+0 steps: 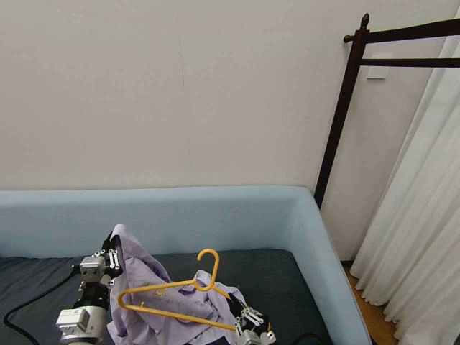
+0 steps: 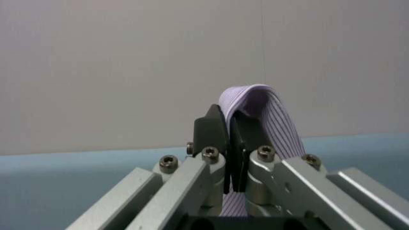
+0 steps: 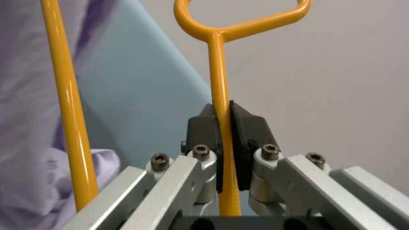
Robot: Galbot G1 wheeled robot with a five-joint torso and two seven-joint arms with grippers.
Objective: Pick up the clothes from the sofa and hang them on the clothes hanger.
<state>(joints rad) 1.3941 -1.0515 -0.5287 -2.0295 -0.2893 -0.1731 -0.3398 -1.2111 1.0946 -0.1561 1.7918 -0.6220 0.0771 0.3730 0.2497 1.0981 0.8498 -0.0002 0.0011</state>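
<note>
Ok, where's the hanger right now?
Head view, low centre over the sofa: orange hanger clamped in the right claw, purple shirt against it.

The left gripper (image 2: 228,139) is held raised, pinched shut on the shirt (image 1: 140,277), the right gripper (image 3: 223,129) lower, clamped on the hanger (image 3: 218,72).
</note>
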